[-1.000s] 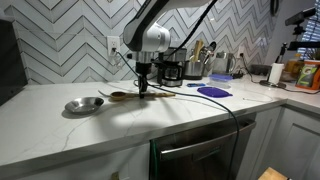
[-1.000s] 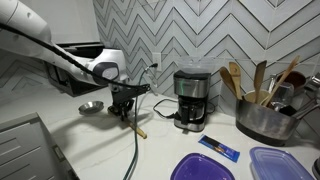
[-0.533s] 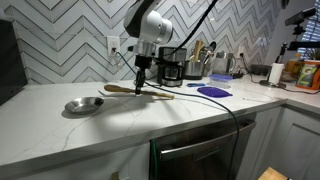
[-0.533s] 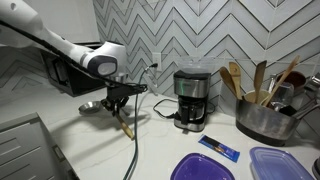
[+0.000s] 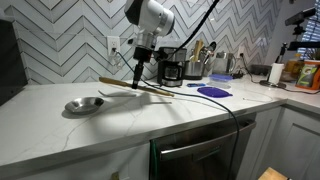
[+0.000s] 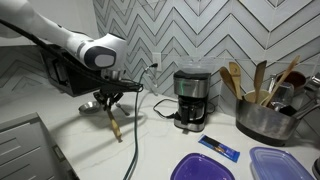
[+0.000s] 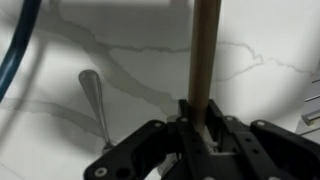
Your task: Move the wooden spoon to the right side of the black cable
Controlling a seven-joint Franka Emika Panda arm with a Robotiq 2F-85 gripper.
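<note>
Marble countertop [image 5: 60, 130] fills the lower frame in both exterior views. The gripper [image 5: 139, 72] reaches down at upper centre-left, its fingers clamped on the wooden spoon [image 5: 112, 83]. That spoon hangs slanted above the counter, right of the metal bowl [image 5: 83, 104], while the black cable [image 6: 134, 150] trails to the bottom edge, just right of the spoon's lower tip.

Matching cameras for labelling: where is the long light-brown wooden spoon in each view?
In an exterior view: spoon left of centre, slanted.
In an exterior view: spoon left of centre, pointing down.
Wrist view: spoon upright, right of centre.
Shared landmark: gripper clamping it.
</note>
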